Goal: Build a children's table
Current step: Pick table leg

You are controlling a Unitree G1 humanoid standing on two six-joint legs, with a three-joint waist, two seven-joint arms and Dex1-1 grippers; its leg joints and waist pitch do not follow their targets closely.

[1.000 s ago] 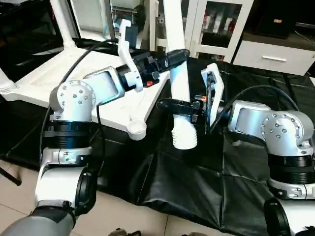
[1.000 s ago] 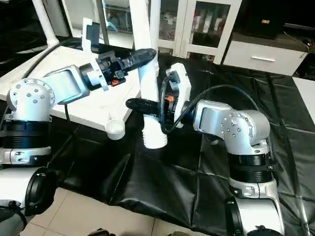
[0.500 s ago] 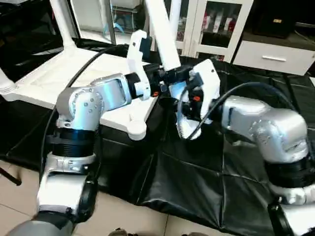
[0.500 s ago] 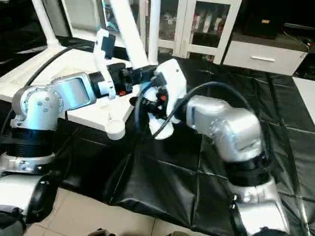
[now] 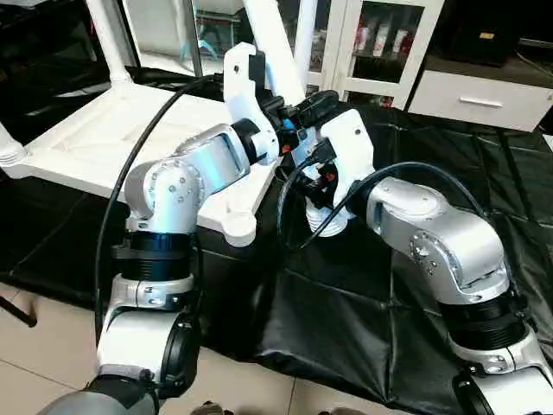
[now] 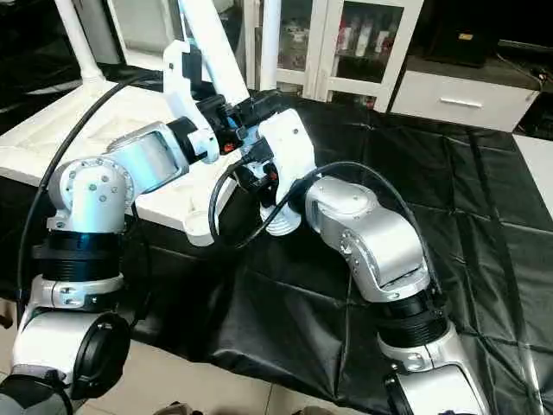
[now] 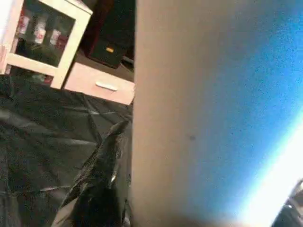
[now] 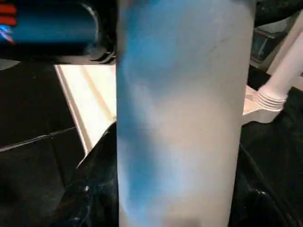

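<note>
Tabletop lying underside-up beside both grippers, legs already standing in far sockets, near corner socket empty; loose leg pinched by left gripper and right gripper, slanting beside that socket, not yet seated

My head cameras look down over both forearms at the worktop; each wrist camera sits tight against the leg.

Leg smooth white plastic; table cover glossy black.
</note>
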